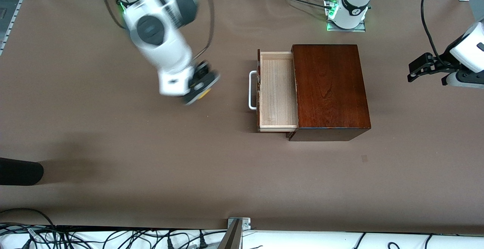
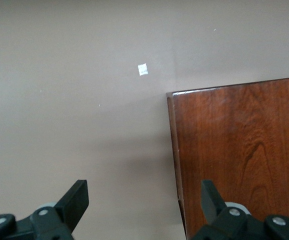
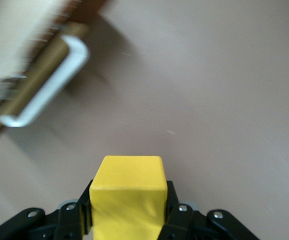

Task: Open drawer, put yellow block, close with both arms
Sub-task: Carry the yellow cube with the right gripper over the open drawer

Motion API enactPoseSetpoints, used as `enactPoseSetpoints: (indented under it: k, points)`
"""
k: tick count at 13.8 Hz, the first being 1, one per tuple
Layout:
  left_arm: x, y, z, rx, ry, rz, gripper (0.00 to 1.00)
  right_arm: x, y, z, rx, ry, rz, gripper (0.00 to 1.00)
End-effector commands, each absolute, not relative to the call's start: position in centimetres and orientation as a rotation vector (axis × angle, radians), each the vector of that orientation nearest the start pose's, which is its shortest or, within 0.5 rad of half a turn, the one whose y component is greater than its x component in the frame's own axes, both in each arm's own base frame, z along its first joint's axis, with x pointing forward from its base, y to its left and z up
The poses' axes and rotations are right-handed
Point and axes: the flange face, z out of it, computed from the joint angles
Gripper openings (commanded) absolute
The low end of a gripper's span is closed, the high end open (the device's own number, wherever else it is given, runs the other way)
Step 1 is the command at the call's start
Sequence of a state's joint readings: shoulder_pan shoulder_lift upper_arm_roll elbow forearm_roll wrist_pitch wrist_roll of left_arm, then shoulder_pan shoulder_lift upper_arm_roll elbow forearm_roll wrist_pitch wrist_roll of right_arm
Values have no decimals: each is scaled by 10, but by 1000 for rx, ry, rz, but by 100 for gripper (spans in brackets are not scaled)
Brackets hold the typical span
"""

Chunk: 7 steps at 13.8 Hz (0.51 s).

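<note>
Yellow block (image 3: 128, 197) clamped in right gripper (image 3: 129, 210) — over table, near open drawer (image 1: 276, 90)

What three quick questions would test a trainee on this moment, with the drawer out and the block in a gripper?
1. True or false: the drawer already holds the yellow block.
2. Which gripper carries the block? A) left gripper B) right gripper
3. Fill in: the left gripper's fingers are ____.

Key
1. False: the drawer's pale interior is bare, and the block is clamped over the table, toward the right arm's end from the white handle.
2. B.
3. Open, over the table beside the wooden box.
</note>
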<state>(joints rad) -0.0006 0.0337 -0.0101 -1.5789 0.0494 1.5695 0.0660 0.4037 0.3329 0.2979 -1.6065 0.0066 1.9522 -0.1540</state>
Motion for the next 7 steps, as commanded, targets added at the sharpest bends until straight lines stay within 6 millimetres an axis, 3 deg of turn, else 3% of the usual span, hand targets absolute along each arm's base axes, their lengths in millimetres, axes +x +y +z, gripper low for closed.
enactPoseSetpoints:
  k: [1,4,7]
  points:
    - [545,9,603,-3113,121,52,100,497,477,463,-2716,-1470,-95,0]
    - [541,10,596,-3115,121,76,100,434,560,456,-2610,-1733,-156,0]
    - [533,18,586,-3120,101,79,100,395,611,435,-2527,-1907,-195,0]
